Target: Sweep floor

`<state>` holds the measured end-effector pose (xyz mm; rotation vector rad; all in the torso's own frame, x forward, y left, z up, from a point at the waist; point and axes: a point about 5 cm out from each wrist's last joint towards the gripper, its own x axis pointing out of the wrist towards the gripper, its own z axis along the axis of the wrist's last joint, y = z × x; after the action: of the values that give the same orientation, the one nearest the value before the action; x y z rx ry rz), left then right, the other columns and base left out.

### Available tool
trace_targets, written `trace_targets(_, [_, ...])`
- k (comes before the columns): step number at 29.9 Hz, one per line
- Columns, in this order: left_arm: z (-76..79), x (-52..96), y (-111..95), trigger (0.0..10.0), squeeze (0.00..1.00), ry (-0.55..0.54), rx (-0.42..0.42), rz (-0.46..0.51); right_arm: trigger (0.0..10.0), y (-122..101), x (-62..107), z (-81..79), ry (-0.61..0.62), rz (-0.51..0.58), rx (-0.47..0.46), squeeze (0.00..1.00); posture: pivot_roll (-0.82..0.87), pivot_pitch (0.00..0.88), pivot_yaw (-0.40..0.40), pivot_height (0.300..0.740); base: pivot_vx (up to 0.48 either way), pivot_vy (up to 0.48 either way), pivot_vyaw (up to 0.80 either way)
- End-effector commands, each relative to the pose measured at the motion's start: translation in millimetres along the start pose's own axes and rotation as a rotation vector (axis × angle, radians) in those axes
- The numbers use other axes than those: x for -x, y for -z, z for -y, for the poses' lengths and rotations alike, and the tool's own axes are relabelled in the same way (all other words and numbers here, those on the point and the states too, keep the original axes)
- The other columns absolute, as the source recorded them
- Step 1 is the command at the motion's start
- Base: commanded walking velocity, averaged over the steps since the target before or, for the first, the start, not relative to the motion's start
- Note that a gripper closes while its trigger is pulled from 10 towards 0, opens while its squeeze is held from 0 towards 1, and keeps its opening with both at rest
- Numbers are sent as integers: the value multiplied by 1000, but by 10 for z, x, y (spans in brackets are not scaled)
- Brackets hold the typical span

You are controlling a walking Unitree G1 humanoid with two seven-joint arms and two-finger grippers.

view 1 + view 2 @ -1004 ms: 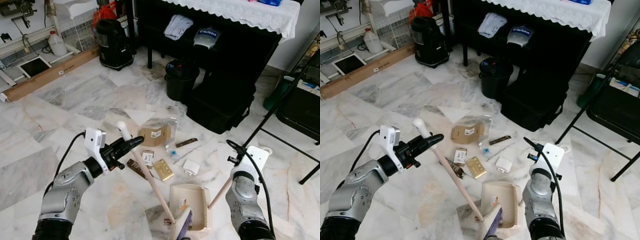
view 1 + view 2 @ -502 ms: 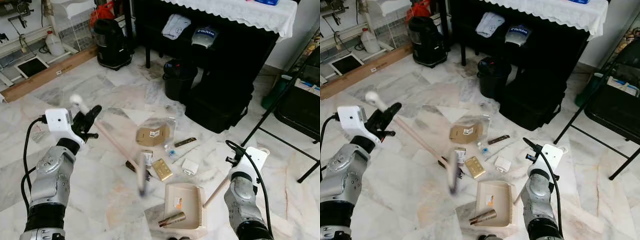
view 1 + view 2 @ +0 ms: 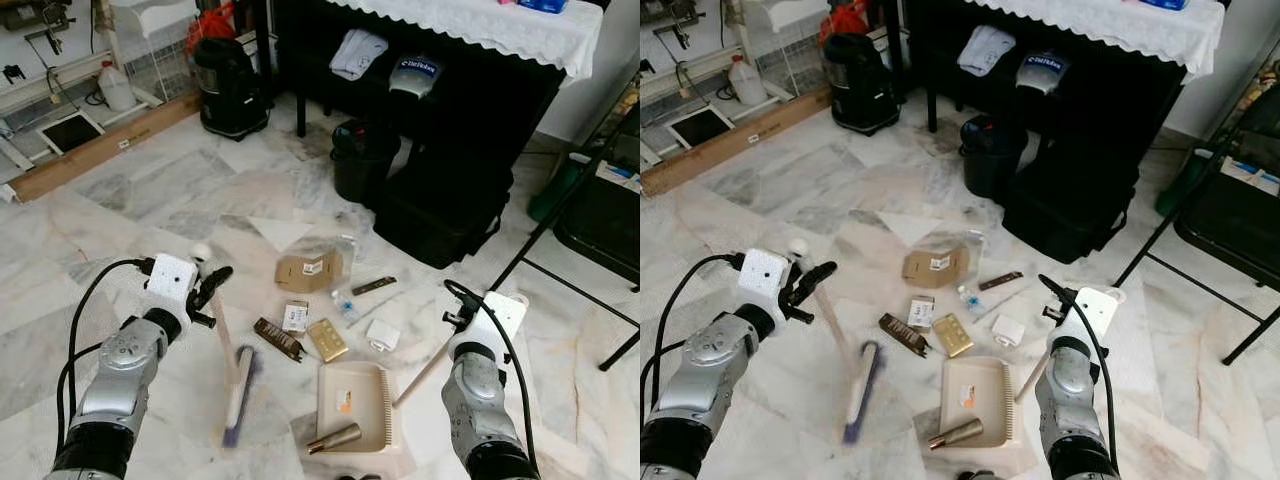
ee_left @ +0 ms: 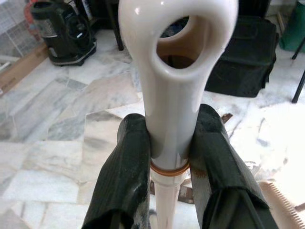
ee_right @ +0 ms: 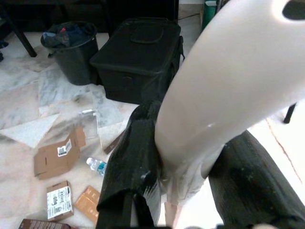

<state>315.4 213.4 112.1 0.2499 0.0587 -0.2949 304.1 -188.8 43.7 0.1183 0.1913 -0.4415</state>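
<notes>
left gripper [image 4: 169, 162] clamping broom [image 3: 238, 395], right gripper [image 5: 190, 176] gripping dustpan [image 3: 355, 405]

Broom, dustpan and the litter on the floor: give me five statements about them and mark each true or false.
1. The left claw is shut on the broom handle. True.
2. The broom head lies inside the dustpan. False: it is on the floor to the dustpan's left, apart from it.
3. A brown tube-shaped piece lies at the dustpan's near edge. True.
4. The right claw is open and holds nothing. False: it is shut on the dustpan handle.
5. The flattened cardboard box is already in the dustpan. False: it lies on the floor beyond it.
</notes>
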Motion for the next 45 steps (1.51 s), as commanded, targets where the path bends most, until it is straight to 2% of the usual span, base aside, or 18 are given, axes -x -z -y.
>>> trace_targets(1, [-27,26,35,10000,0,1,-60,-18,10000,-26,-9,-4,-2,14,-11,0,0,96,-33,740,0,0,0])
trace_targets(6, [-47,35,88,10000,0,8,-100,-59,10000,-23,-8,-8,-4,13,-13,0,2,98,-33,740,0,0,0])
trace_targets(10, [-15,122,247,10000,0,128,-174,-197,10000,-17,-8,-16,-6,10,-12,0,4,98,-33,740,0,0,0])
trace_targets(14, [-28,159,256,10000,0,151,-199,-192,10000,-18,-10,-20,-7,9,-13,0,9,96,-33,740,0,0,0])
trace_targets(20, [14,93,249,10000,0,25,97,-84,10000,-54,-20,-29,-13,29,-27,0,0,90,-33,740,0,0,0])
trace_targets(22, [21,90,257,10000,0,11,121,-78,10000,-59,-21,-29,-14,32,-30,0,0,90,-33,740,0,0,0])
trace_targets(24, [57,86,289,10000,0,-36,207,-58,10000,-91,-16,-56,-38,52,-49,0,-7,92,-34,740,0,0,0])
trace_targets(26, [75,88,313,10000,0,-78,259,-45,10000,-104,-10,-83,-54,59,-57,0,-7,92,-35,740,0,0,0])
trace_targets(32, [20,94,310,10000,0,-138,267,-25,10000,-93,-6,-101,-65,54,-59,0,-6,97,-35,740,0,0,0])
trace_targets(33, [-117,105,275,10000,0,-230,261,4,10000,-92,-3,-110,-72,54,-63,0,-5,100,-34,740,0,0,0])
trace_targets(34, [-117,105,275,10000,0,-230,261,4,10000,-92,-3,-110,-72,54,-63,0,-5,100,-34,740,0,0,0])
trace_targets(35, [-203,108,211,10000,0,-285,262,43,10000,-91,2,-121,-79,54,-67,0,-5,100,-33,740,0,0,0])
trace_targets(43, [-248,99,71,10000,0,-320,254,117,10000,-96,1,-134,-89,55,-74,0,-6,102,-33,740,0,0,0])
trace_targets(45, [-300,99,-6,10000,0,-354,222,150,10000,-108,0,-142,-95,62,-82,0,-6,99,-33,740,0,0,0])
